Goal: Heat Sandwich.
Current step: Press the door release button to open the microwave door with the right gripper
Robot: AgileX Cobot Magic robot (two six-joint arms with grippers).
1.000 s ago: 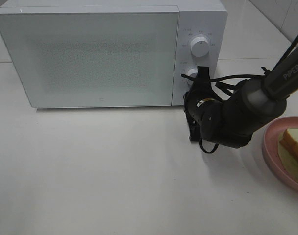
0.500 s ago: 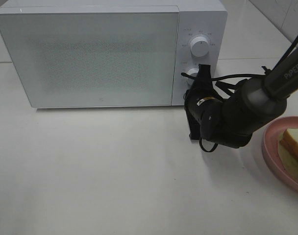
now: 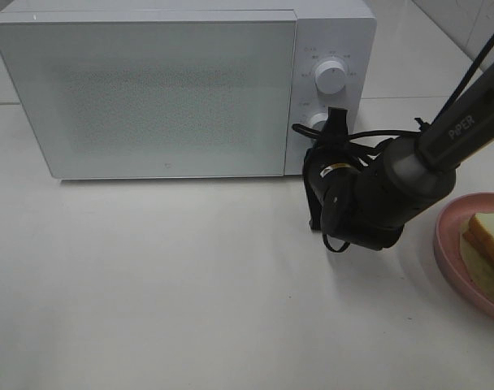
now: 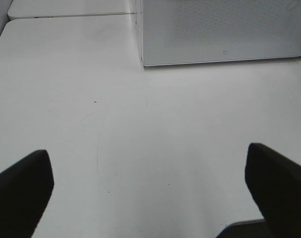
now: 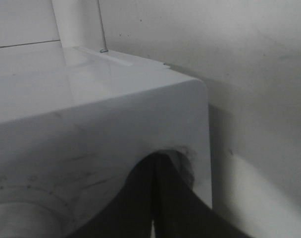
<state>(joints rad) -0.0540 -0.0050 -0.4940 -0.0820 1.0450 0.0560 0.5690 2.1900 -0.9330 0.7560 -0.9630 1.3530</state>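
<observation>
The sandwich point(image 3: 492, 237), pale bread with brown crust, lies on a pink plate point(image 3: 448, 248) at the right edge of the exterior view. The white microwave point(image 3: 166, 89) stands at the back with its door closed. My right gripper point(image 3: 335, 119) is at the control panel, beside the lower knob point(image 3: 315, 122) and below the upper knob point(image 3: 331, 77). In the right wrist view the right gripper point(image 5: 154, 166) is shut, with its tips against the microwave's front panel point(image 5: 91, 109) near a corner. My left gripper point(image 4: 146, 151) is open and empty over the table, out of the exterior view.
The microwave's lower front corner point(image 4: 220, 29) shows in the left wrist view, well ahead of the open fingers point(image 4: 22, 188). A black cable point(image 3: 377, 134) loops off the right arm. White table point(image 3: 149, 284) spreads in front of the microwave. A pale wall point(image 5: 249, 74) stands behind it.
The right arm has shifted a little to the left, closer to the microwave's control panel. The sandwich and plate have not moved.
</observation>
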